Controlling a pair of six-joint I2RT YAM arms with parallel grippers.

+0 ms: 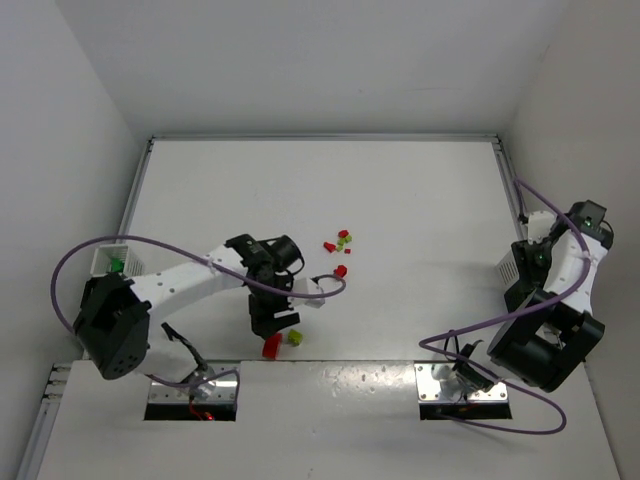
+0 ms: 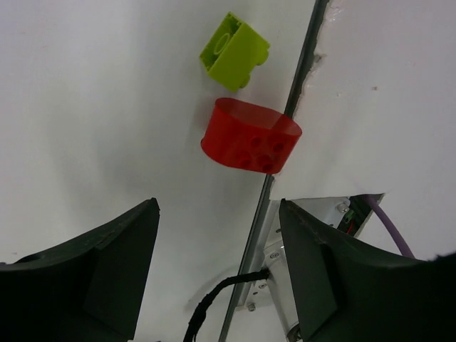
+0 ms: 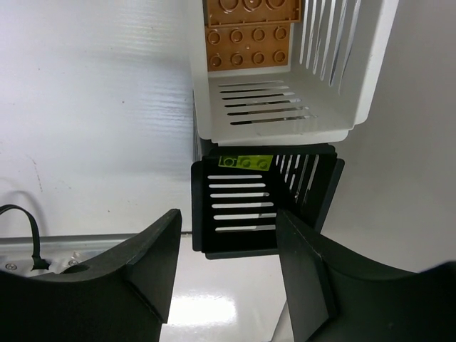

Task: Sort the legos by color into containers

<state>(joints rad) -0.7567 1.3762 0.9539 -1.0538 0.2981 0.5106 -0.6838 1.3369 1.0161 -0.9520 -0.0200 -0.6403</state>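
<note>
Left gripper (image 2: 217, 214) is wide open and empty, hovering just short of the red brick (image 2: 251, 137). Centre on that brick before you drop. It sits against the table seam (image 2: 274, 182), with the lime brick (image 2: 234, 51) just beyond, so keep your fingers off that one. The red brick is rounded and looks tipped on its side, so it may roll. Right gripper (image 3: 228, 221) is also open and empty, facing the white bin (image 3: 285, 132) and black bin (image 3: 235, 242).

White walls (image 1: 300, 60) close in on three sides of a white surface (image 1: 430, 220) — matte, evenly lit, shadows soft. A thin metal rail (image 1: 320, 136) trims the far edge — a glossier ledge (image 1: 330, 420) spans the near side.
</note>
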